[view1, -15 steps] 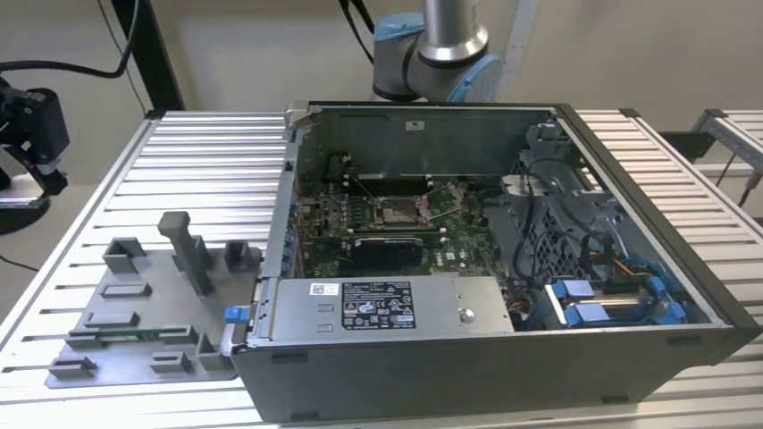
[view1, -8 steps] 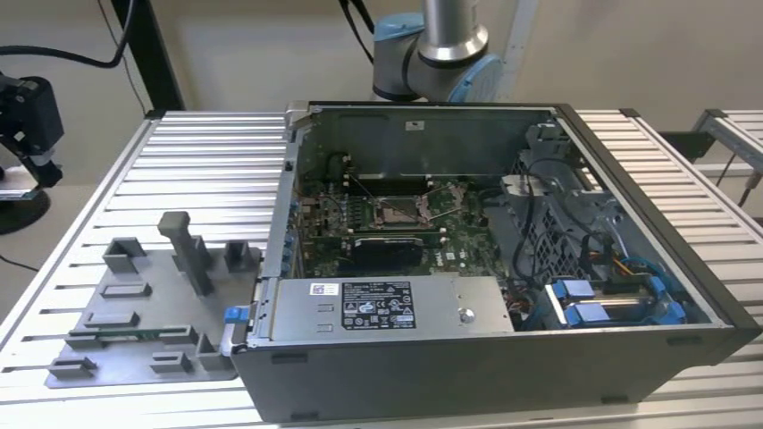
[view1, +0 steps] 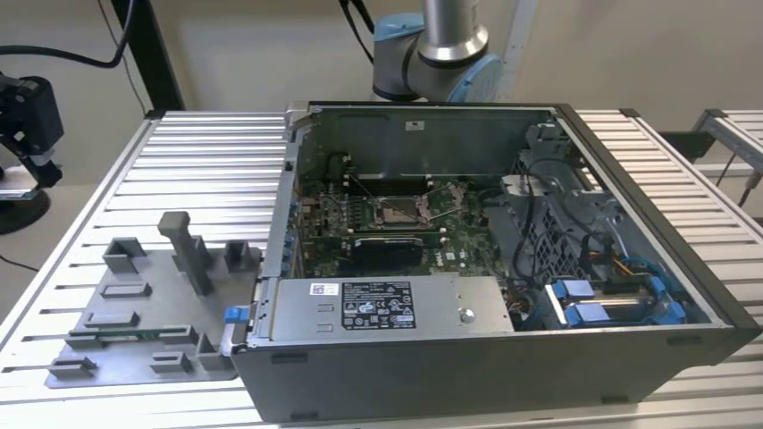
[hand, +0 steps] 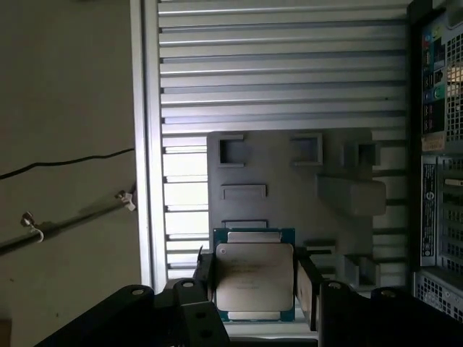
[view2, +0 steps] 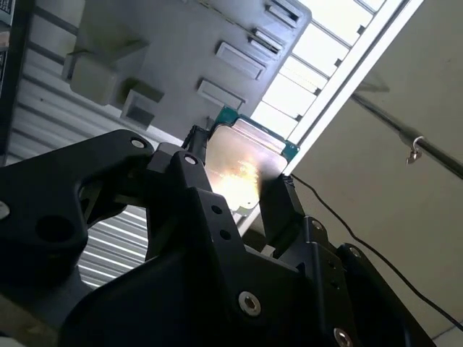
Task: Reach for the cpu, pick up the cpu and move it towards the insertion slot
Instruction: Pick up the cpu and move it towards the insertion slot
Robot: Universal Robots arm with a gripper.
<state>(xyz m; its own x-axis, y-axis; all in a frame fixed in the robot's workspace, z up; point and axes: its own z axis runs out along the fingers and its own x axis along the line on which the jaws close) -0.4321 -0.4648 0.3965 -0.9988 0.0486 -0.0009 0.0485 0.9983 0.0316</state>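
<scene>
In both wrist views the cpu, a pale silver square on a green-edged base, sits between my black fingers. My gripper is shut on it, one finger on each side. It hangs well above the grey plastic tray, near the tray's edge by the table rim. In the exterior view the insertion slot, a metal-framed square socket, lies on the green motherboard inside the open computer case. The tray is at the exterior view's left of the case.
The slatted metal table carries both case and tray. The arm's base stands behind the case. Cables and blue connectors fill the case's right side; a power supply sits in front of the motherboard. A dark stand is at far left.
</scene>
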